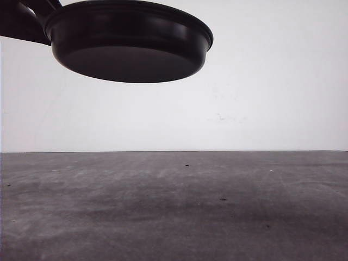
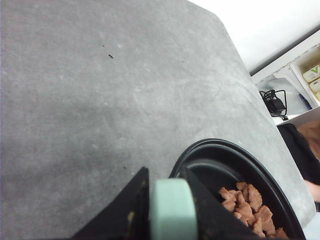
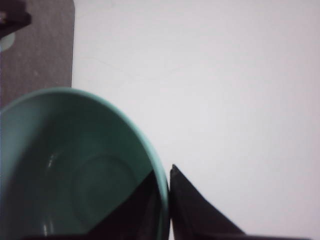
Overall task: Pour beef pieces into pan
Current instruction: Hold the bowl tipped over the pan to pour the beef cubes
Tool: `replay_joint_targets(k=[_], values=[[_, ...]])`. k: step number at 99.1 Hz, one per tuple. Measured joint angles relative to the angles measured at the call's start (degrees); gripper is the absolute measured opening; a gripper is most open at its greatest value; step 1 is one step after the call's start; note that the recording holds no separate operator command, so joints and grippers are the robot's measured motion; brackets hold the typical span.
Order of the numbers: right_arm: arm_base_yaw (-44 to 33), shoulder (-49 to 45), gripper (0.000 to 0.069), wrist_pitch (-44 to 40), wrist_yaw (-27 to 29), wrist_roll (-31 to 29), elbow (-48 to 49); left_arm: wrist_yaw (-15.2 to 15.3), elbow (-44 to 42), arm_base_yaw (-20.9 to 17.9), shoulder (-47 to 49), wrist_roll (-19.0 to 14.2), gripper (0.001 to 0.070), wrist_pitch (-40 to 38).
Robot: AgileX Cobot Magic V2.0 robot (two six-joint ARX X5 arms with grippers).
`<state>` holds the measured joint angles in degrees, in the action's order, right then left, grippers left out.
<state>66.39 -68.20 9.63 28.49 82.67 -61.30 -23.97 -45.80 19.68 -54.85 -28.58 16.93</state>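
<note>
The black pan (image 1: 130,46) hangs high over the grey table at the upper left of the front view, seen from below. In the left wrist view my left gripper (image 2: 167,200) is shut on the pan's pale mint-green handle (image 2: 171,210), one finger on each side. The pan's rim (image 2: 225,145) curves beyond it, and orange-brown beef pieces (image 2: 248,207) lie heaped inside. My right gripper (image 3: 165,182) is shut on the rim of a teal bowl (image 3: 65,170), one finger inside and one outside. The bowl's inside looks bare.
The grey table (image 1: 174,206) stretches under the pan, ending at a white wall (image 1: 261,98). Beyond the table's edge in the left wrist view sit a white shelf with a black cable (image 2: 274,102) and small bins.
</note>
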Motion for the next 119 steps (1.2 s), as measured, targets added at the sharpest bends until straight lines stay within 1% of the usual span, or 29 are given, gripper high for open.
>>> replay_joint_targets(k=[47, 71, 81, 88, 97, 104, 112, 119], values=[[1.0, 0.0, 0.0021, 0.5, 0.0, 4.0, 0.0, 0.0, 0.0, 0.0, 0.0, 0.0, 0.0057, 0.0], [3.1, 0.0, 0.0021, 7.4, -0.1, 7.5, 0.0, 0.0, 0.0, 0.0, 0.0, 0.0, 0.0057, 0.0], [3.4, 0.0, 0.0021, 10.6, 0.0, 8.4, 0.0, 0.0, 0.0, 0.0, 0.0, 0.0, 0.0057, 0.0], [3.4, 0.0, 0.0021, 11.1, 0.0, 8.2, 0.0, 0.0, 0.0, 0.0, 0.0, 0.0, 0.0057, 0.0], [3.4, 0.0, 0.0021, 11.0, 1.1, 6.1, 0.0, 0.0, 0.0, 0.0, 0.0, 0.0, 0.0057, 0.0], [3.0, 0.0, 0.0021, 12.1, 3.6, 2.3, 0.0, 0.0, 0.0, 0.0, 0.0, 0.0, 0.0057, 0.0], [1.4, 0.0, 0.0021, 13.8, 8.0, -5.4, 0.0, 0.0, 0.0, 0.0, 0.0, 0.0, 0.0057, 0.0], [-1.5, 0.0, 0.0021, 13.7, 12.7, -13.6, -0.1, 0.0, 0.0, 0.0, 0.0, 0.0, 0.0057, 0.0]])
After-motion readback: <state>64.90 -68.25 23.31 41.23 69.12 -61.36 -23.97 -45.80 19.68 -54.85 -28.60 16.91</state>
